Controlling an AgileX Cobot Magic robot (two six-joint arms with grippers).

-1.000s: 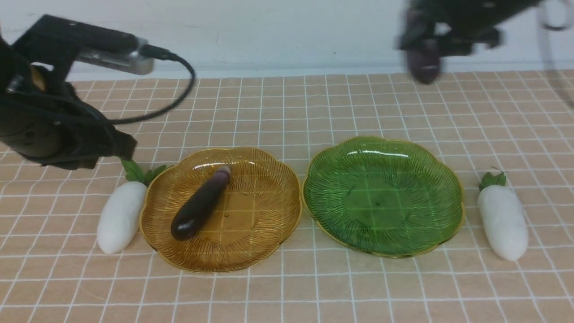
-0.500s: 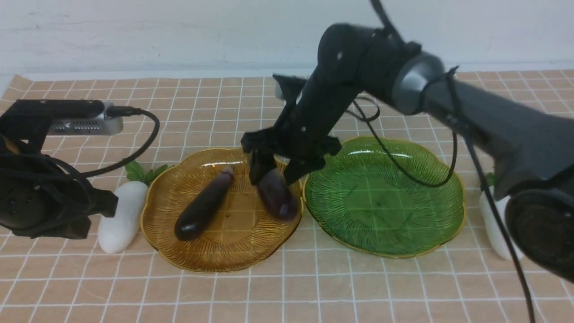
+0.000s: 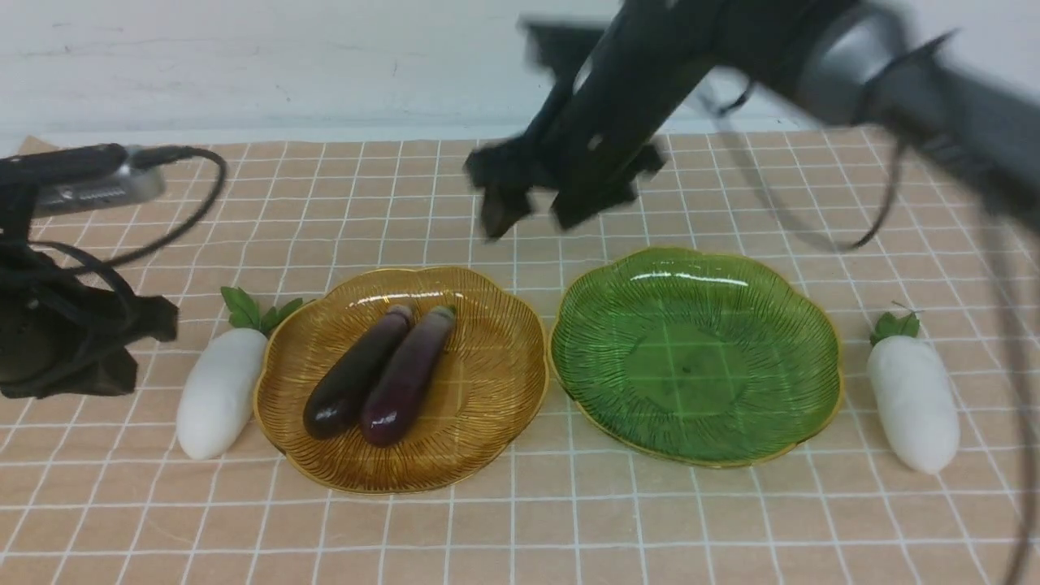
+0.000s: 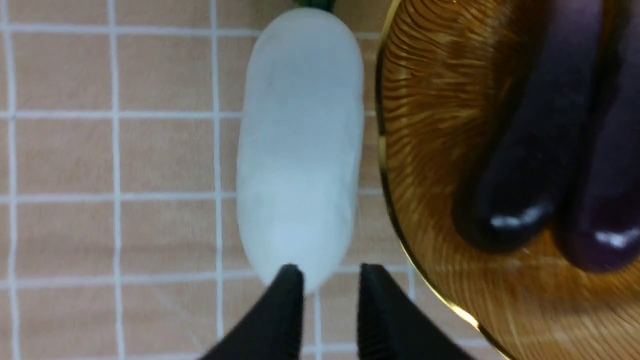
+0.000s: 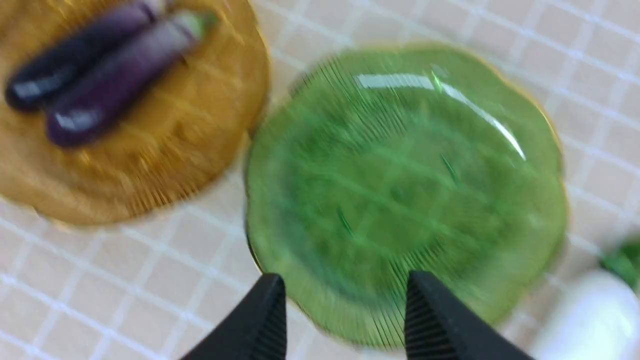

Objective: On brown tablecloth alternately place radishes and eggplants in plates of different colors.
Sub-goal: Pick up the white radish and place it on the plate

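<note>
Both eggplants (image 3: 353, 372) lie side by side in the amber plate (image 3: 487, 390). Just off that plate's left rim a radish (image 4: 300, 145) rests on the brown tablecloth (image 3: 520, 520), long axis running away from the robot, leaves at the far end. The left pincer (image 4: 330, 271), narrowly parted and empty, hovers at its blunt near end and looks the nearer arm. The right pincer (image 5: 346, 281), spread wide and empty, hangs over the bare green plate (image 3: 695, 357) to the amber plate's right.

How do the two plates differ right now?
The amber plate holds both eggplants; the green plate holds nothing. The amber plate lies on the robot's left, the green plate on its right. Both are translucent, ribbed, scallop-edged and gold-rimmed.
</note>
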